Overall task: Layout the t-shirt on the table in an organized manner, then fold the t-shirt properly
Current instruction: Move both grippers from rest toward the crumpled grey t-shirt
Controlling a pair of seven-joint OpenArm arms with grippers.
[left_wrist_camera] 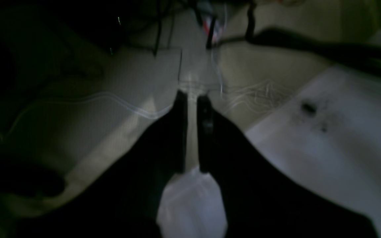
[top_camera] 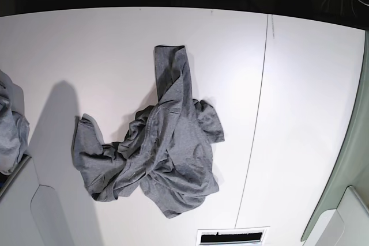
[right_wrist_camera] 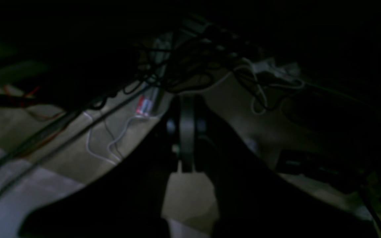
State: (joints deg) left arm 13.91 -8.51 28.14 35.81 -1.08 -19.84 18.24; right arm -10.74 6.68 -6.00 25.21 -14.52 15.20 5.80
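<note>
The shirt lies crumpled near the middle of the table — one strip reaching up toward the far edge, a bunch spilling to the left. Neither pincer shows in the base view. The left pincer hangs past the table edge, well away from the shirt, fingers a narrow gap apart with nothing between them. The right pincer is dim — its fingers closed together, empty, over cables on the floor.
</note>
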